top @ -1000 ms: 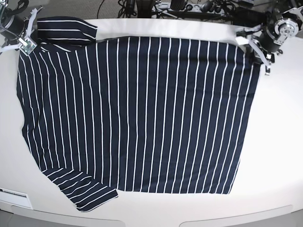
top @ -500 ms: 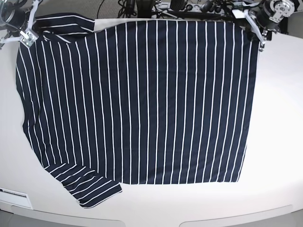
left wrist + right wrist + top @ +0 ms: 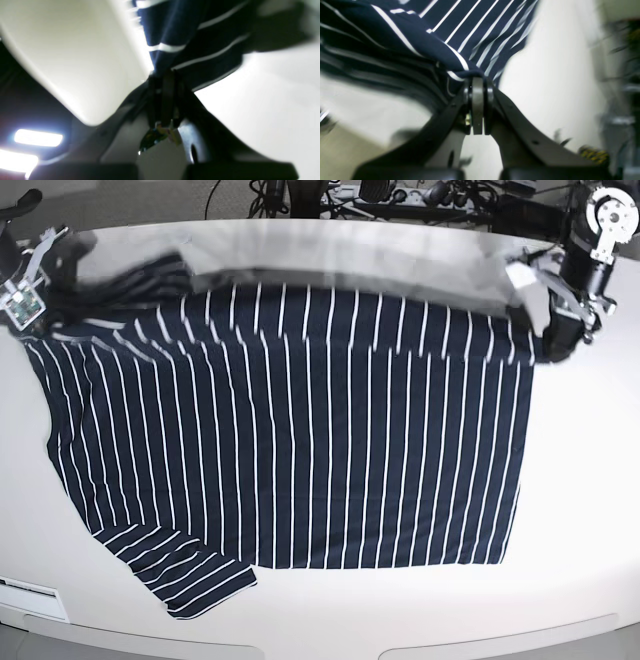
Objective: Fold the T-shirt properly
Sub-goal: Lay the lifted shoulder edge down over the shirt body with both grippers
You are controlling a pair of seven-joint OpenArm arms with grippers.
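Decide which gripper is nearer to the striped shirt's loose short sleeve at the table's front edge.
Right. The right gripper grips the dark navy white-striped T-shirt directly behind that sleeve; the left gripper holds the opposite far corner.

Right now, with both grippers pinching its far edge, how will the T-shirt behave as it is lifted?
Probably floppy: the T-shirt bunches at the right gripper and drapes from the left gripper. Likely light, since small pinches raise its edge. The near part may drag over the table.
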